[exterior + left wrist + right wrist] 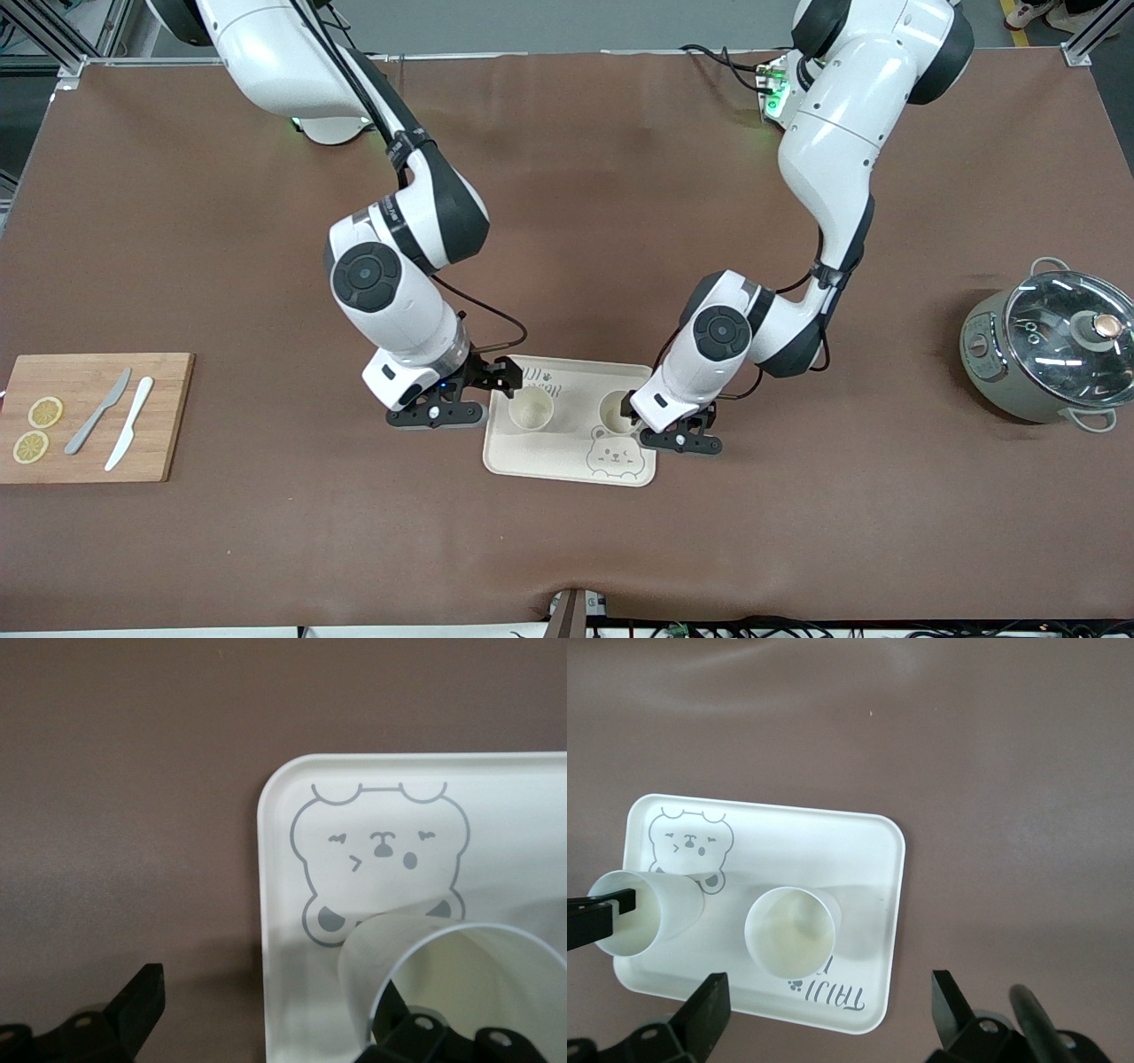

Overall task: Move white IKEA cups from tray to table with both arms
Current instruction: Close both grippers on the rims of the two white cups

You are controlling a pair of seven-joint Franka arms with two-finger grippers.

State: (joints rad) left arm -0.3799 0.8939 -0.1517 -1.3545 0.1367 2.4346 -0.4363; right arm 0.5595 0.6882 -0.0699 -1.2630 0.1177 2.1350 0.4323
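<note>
While its fingers stand spread astride one white cup on the tray, one finger inside the rim, the left gripper grips nothing. The right gripper hangs spread over the tray's edge, beside the other cup, both cups upright.

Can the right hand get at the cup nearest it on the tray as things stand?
Probably yes: the right hand is open at the tray's edge, with the cup upright beside it and nothing between them.
</note>
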